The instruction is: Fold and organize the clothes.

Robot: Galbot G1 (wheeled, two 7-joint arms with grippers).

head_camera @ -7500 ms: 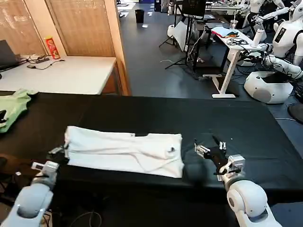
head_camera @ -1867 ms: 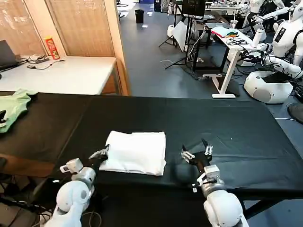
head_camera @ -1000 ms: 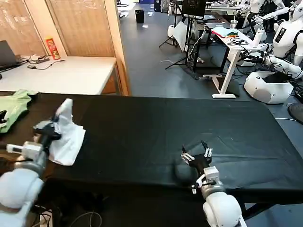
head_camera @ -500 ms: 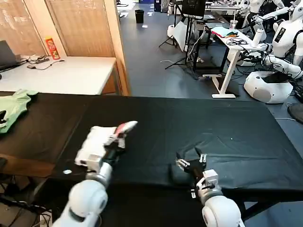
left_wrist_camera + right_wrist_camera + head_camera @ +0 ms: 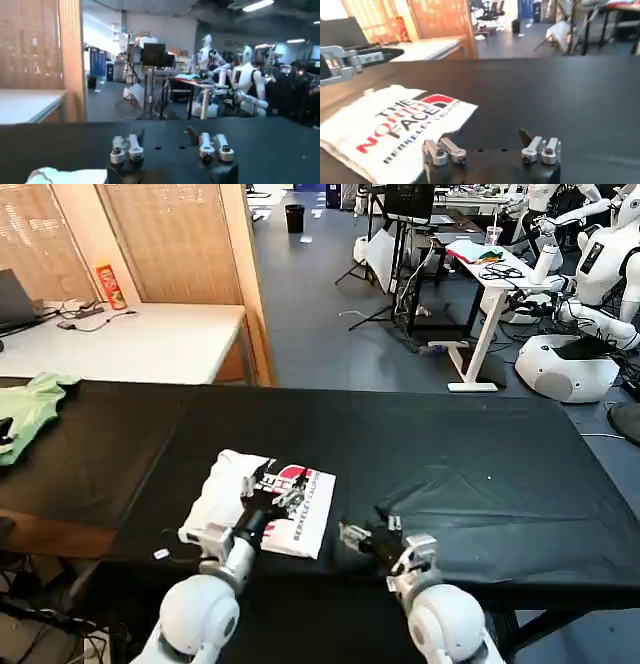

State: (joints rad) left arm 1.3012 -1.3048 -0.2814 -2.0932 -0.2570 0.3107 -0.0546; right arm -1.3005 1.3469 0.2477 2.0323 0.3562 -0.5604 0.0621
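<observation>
The folded T-shirt [image 5: 262, 501] is now lying print-up at the table's [image 5: 480, 444] near edge (carried back from the far left), the released left gripper [image 5: 283, 496] hovering over it, the right gripper [image 5: 365, 534] waiting spread beside, suggesting folding is nearly finishing.

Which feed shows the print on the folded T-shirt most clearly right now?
The right wrist view: the folded T-shirt lies print-up and unobstructed, with THE NORTH FACE legible. In the head view the left end effector sits over the lettering. The left wrist view catches just a white corner of the T-shirt at its edge.
</observation>
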